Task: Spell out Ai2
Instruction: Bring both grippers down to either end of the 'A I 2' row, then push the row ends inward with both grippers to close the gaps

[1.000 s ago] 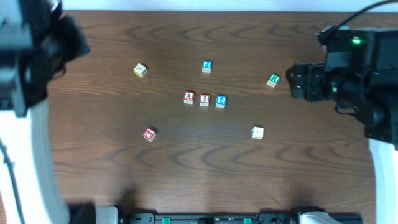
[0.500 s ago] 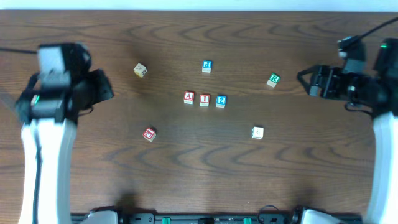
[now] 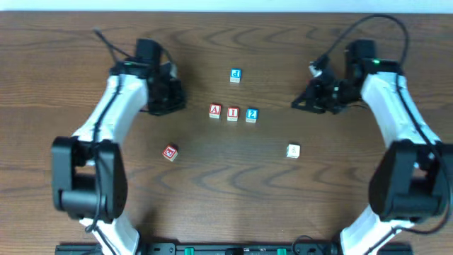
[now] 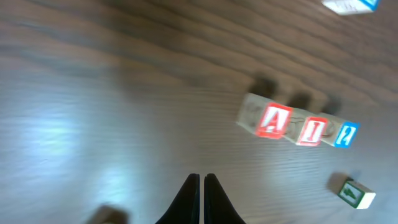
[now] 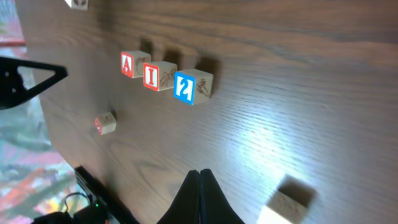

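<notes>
The left pincer (image 4: 200,198) is pressed shut with nothing in it, and the right pincer (image 5: 199,194) is likewise closed and empty. Between them on the counter (image 3: 226,198), the red A block (image 3: 215,111), red I block (image 3: 233,112) and blue 2 block (image 3: 251,115) stand in a row, reading A I 2. Apart lie a blue P block (image 3: 236,74), a red block (image 3: 170,152) with unreadable lettering, and a pale block (image 3: 293,151).

Red A blk (image 3: 215,111), red I blk (image 3: 233,113), blue 2 blk (image 3: 251,114)
</notes>
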Controlling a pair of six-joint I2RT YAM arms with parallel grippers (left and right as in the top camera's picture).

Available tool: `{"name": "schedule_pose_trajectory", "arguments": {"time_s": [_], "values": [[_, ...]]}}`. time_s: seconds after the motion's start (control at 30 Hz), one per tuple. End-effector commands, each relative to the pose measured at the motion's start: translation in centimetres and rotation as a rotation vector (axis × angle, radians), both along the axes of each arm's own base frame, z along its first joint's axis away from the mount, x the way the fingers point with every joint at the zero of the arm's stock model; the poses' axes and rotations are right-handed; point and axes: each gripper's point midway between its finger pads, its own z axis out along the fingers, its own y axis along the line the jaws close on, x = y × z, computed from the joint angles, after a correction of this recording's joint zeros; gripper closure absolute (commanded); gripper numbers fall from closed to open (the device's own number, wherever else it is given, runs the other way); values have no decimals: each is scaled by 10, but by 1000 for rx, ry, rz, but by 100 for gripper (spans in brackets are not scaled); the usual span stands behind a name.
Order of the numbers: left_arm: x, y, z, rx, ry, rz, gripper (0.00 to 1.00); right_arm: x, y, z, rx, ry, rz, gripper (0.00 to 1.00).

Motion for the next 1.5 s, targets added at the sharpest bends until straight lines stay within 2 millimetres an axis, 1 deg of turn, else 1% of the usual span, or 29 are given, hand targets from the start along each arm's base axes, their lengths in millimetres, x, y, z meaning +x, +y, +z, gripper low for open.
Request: {"name": "schedule_pose_trajectory", "arguments": {"time_s": [0.0, 0.07, 0.17, 0.3, 0.4, 0.53, 0.67, 0.9, 1.03, 1.13, 1.23, 1.33, 1.47], "values": [[1, -14, -17, -25, 48, 36, 94, 0, 13, -10, 32, 28, 19, 99], [6, -17, -26, -30, 55, 59, 94, 3, 14, -20, 34, 45, 16, 99], [15, -19, -35, -41, 41, 74, 95, 7, 20, -28, 89, 52, 25, 99], [24, -25, -40, -73, 18, 67, 94, 10, 22, -43, 99, 63, 32, 99], [26, -26, -47, -76, 25, 72, 94, 12, 23, -52, 115, 78, 30, 99], [29, -36, -54, -135, 38, 74, 94, 12, 27, -63, 138, 102, 32, 99], [26, -38, -63, -148, 75, 91, 95, 8, 31, -75, 137, 133, 42, 99], [23, -43, -68, -148, 92, 88, 94, 7, 49, -85, 106, 138, 67, 99], [21, -48, -69, -147, 98, 80, 94, 10, 58, -85, 102, 119, 76, 99], [20, -51, -69, -148, 97, 76, 94, 10, 61, -86, 101, 122, 79, 99], [20, -52, -69, -149, 101, 83, 95, 7, 65, -92, 102, 142, 80, 99], [20, -52, -69, -150, 104, 87, 94, 4, 65, -99, 100, 171, 73, 99], [21, -51, -70, -146, 100, 89, 95, 4, 65, -102, 98, 175, 73, 99]]}}
